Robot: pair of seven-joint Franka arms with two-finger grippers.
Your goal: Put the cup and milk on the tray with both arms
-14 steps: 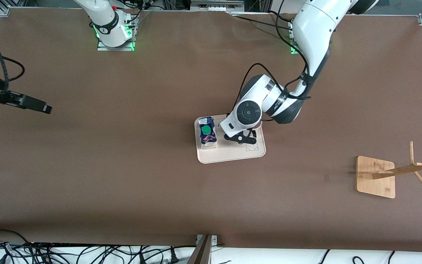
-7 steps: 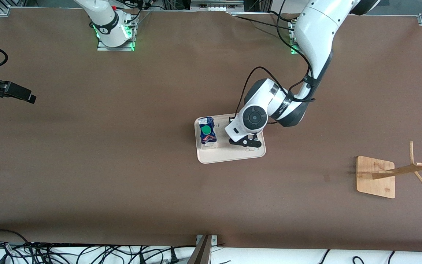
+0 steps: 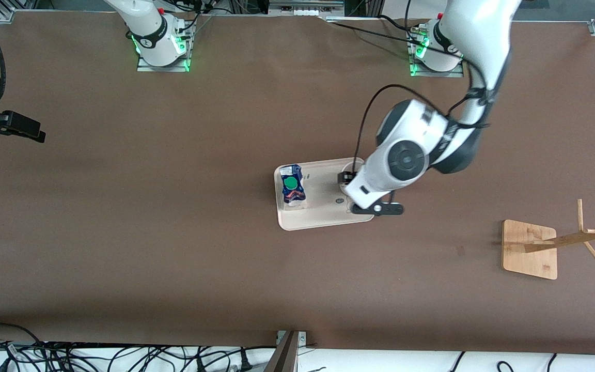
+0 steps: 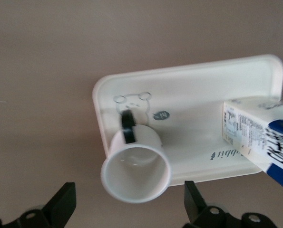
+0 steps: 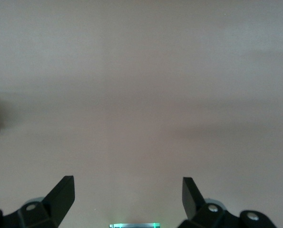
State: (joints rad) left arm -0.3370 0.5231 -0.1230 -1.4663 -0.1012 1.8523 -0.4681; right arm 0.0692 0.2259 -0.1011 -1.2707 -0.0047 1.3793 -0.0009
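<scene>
The tray (image 3: 323, 219) lies mid-table. The milk (image 3: 292, 188) stands upright on the tray's end toward the right arm. The cup (image 3: 350, 170) stands upright on the tray's other end, mostly hidden under the left arm's hand. My left gripper (image 3: 378, 209) is open and empty, raised over that end of the tray. In the left wrist view the cup (image 4: 136, 173) stands free below the open left gripper (image 4: 128, 185), its black handle toward the bunny drawing, on the tray (image 4: 189, 90) beside the milk (image 4: 260, 137). My right gripper (image 3: 18, 126) waits open over bare table at the right arm's end; it also shows in the right wrist view (image 5: 127, 183).
A square wooden rack base (image 3: 530, 249) with slanted pegs stands at the left arm's end, nearer the front camera than the tray. Cables lie along the table's near edge (image 3: 122, 356).
My left gripper has let go of the cup, risen and moved off toward the left arm's end of the tray. My right gripper has drawn back toward the table's edge.
</scene>
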